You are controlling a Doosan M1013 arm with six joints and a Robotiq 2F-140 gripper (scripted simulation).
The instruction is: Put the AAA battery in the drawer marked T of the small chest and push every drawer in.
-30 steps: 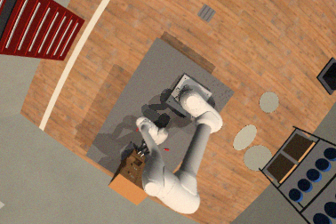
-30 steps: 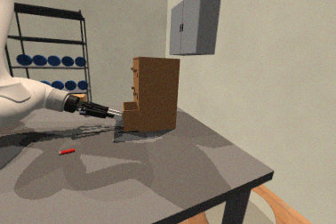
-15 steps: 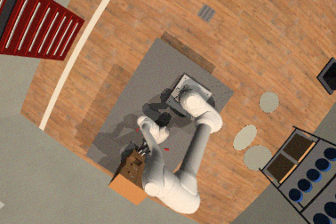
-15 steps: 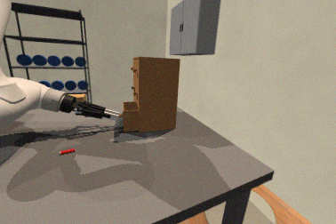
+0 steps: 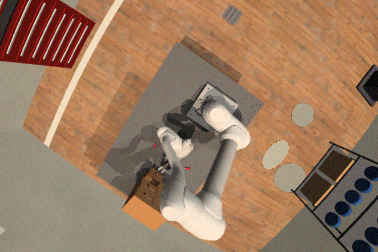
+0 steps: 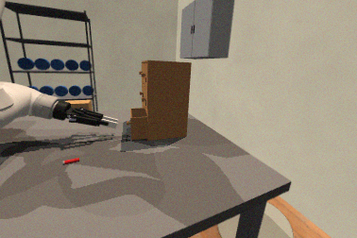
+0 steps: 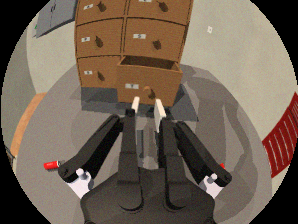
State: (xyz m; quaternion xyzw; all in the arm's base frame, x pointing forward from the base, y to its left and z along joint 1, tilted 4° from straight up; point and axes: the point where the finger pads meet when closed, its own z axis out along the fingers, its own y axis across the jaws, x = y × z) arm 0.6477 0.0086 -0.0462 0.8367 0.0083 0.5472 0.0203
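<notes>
Exterior view, left to right: a dark shelf rack (image 6: 90, 50) with blue discs stands against the back wall; the white arm (image 6: 24, 104) reaches in low over the grey table (image 6: 227, 178), nearly level with it. The gripper (image 6: 113, 121) points at the small wooden chest (image 6: 165, 99), fingertips (image 6: 111, 120) just short of the bottom drawer (image 6: 138, 127), which sticks out from the chest front while the drawers above sit flush. A small red cylinder (image 6: 71, 161), probably the battery, lies on the table, well apart from the chest and nearer the camera than the gripper. A grey wall cabinet (image 6: 208, 23) hangs to the right, above the chest. Wrist view: a red item (image 7: 49, 165) shows at the left edge; the chest (image 7: 133, 26) shows six drawers in two columns, the lower right one (image 7: 148, 82) pulled out, its handle between and just ahead of the two pale fingertips. Gripper (image 7: 147, 106) is released: jaws slightly parted, nothing held, and whether the tips touch the handle cannot be told. Drawer markings are too blurred to read. Top view: most of the chest (image 5: 150, 188) is in view, at the table's lower edge; a red speck (image 5: 187, 168) lies right of the gripper (image 5: 164, 168).
</notes>
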